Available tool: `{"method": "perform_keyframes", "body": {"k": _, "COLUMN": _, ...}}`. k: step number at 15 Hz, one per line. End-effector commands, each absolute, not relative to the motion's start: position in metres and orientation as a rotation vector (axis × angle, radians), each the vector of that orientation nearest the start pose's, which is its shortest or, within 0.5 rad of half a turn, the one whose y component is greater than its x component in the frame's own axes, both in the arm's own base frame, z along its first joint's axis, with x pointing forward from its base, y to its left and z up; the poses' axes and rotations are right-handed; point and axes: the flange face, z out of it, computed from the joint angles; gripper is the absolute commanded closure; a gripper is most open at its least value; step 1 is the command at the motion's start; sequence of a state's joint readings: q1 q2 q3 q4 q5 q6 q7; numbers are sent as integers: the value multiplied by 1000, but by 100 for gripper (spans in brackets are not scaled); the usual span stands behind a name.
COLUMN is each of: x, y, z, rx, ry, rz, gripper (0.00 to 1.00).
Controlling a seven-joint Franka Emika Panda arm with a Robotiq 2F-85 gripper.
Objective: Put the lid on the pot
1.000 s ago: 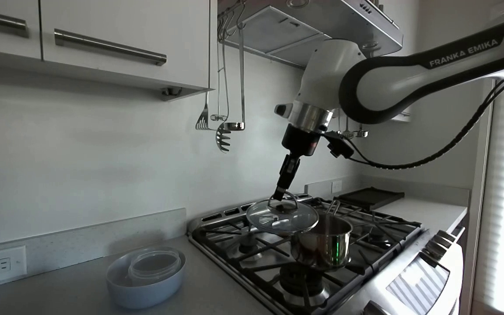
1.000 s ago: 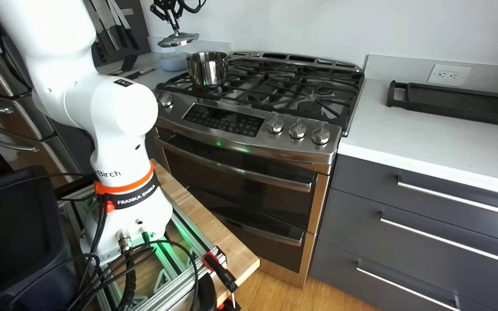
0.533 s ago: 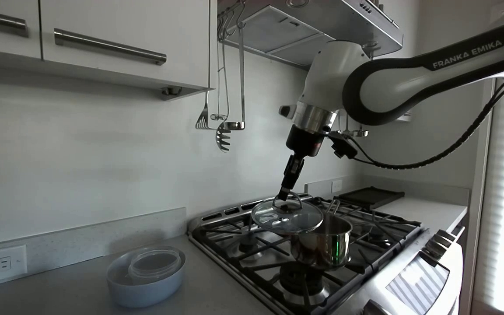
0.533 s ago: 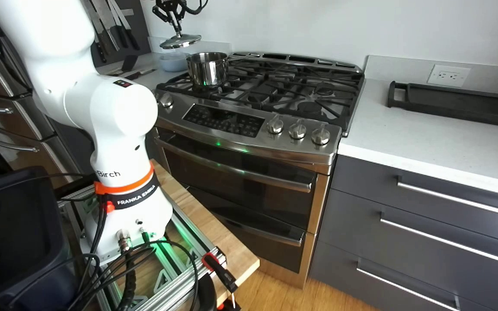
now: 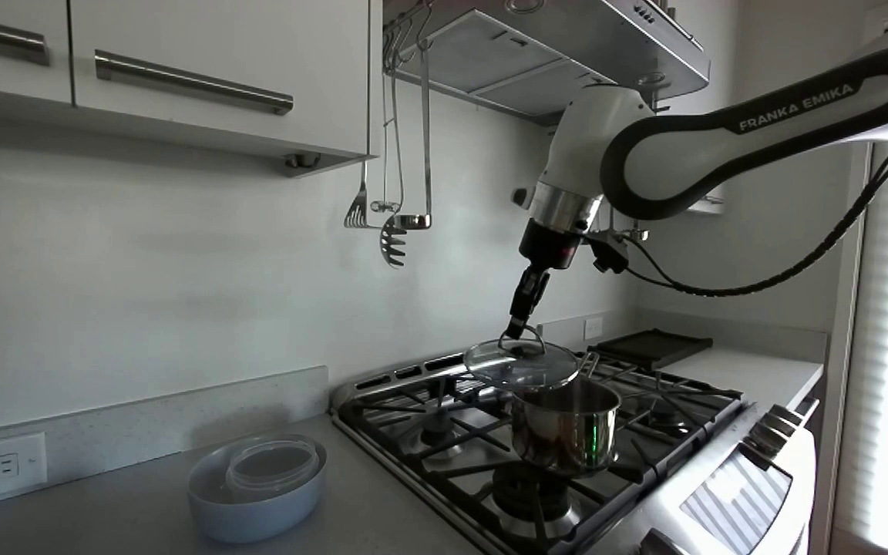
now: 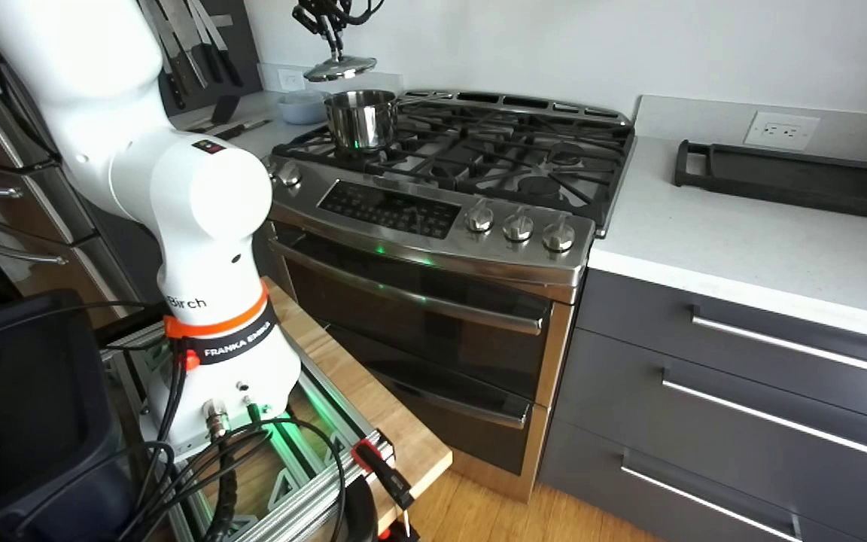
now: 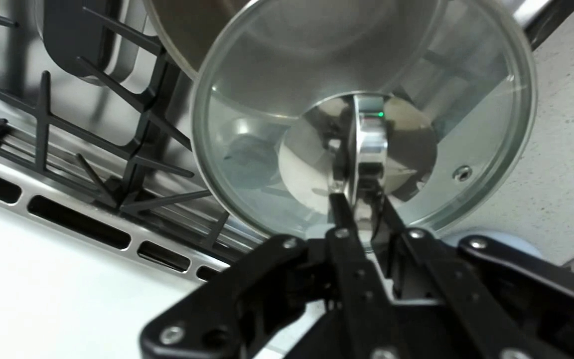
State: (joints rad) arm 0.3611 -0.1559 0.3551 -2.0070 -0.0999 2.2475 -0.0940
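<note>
Lid (image 5: 521,366) of clear glass is hanging in midair over the stove (image 6: 433,286), at a slight tilt, as I am looking on. Closest in, the gripper (image 7: 363,202) is clamping the lid's looped metal handle (image 7: 371,144), one jaw pressing each side; that grasp is probably serving to leave the whole rim free for seating. Just beyond, a steel pot (image 6: 362,120) is standing upright on the stove; in an exterior view air is showing between its rim and the lid. That height is likely giving the glass room to clear the metal edge. In the wrist view, part of the pot's mouth is peeking past the lid, so by my reading the pair are not yet lining up, and a shift across is needing to come before any lowering. Bare metal is showing inside the pot; its floor is hiding from view, leaving any contents unknown. Farther out, on the counter (image 5: 97,524), a pale bowl (image 5: 259,518) is cradling a smaller clear tub (image 5: 270,487), seemingly nested to save space; no contents are showing inside the tub. Behind, a ladle (image 5: 413,222) is hanging up, presumably for easy reach, and farthest off a black tray (image 5: 650,345) is lying on the worktop (image 6: 704,233) across the stove.
</note>
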Motion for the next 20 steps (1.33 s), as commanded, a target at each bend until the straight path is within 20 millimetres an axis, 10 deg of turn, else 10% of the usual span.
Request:
{"method": "perform_keyframes", "body": {"k": 1, "x": 400, "y": 337, "z": 564, "rx": -2843, "ry": -1209, "rz": -654, "gripper": 96}}
{"method": "perform_keyframes", "body": {"k": 20, "x": 401, "y": 290, "z": 528, "rx": -2812, "ry": -1003, "rz": -793, "gripper": 96}}
